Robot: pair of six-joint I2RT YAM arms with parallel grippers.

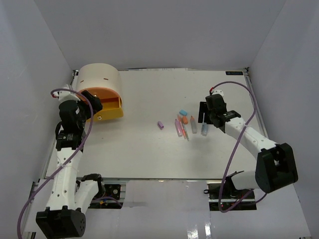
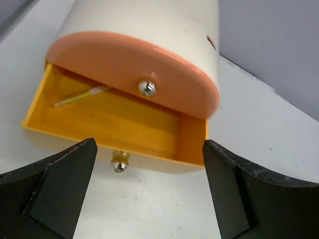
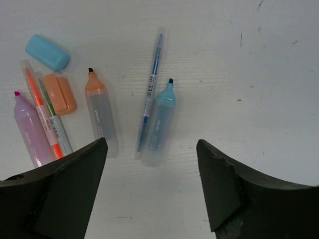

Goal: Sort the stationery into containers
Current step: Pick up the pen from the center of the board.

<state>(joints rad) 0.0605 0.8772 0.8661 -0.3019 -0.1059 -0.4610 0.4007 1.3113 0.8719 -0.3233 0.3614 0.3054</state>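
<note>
Drawer [image 2: 124,124] open at far-left corner.
Left gripper [image 2: 149,149] faces it, right gripper [image 3: 150,149] hovers over markers [image 3: 102,117], both spread apart.

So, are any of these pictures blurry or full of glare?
Top view: even light, with a sheen on the glossy strip at the bottom. Left wrist view: glare on the peach drawer front and its knob. Right wrist view: the blue marker is sharp; the fingers are dark, showing little detail.

Cabinet [image 2: 149,20] beige; top drawer [image 2: 114,59] peach, 2nd drawer [image 2: 124,127] yellow. Blue marker [image 3: 157,127], orange marker [image 3: 101,119], purple marker [image 3: 31,127].
</note>
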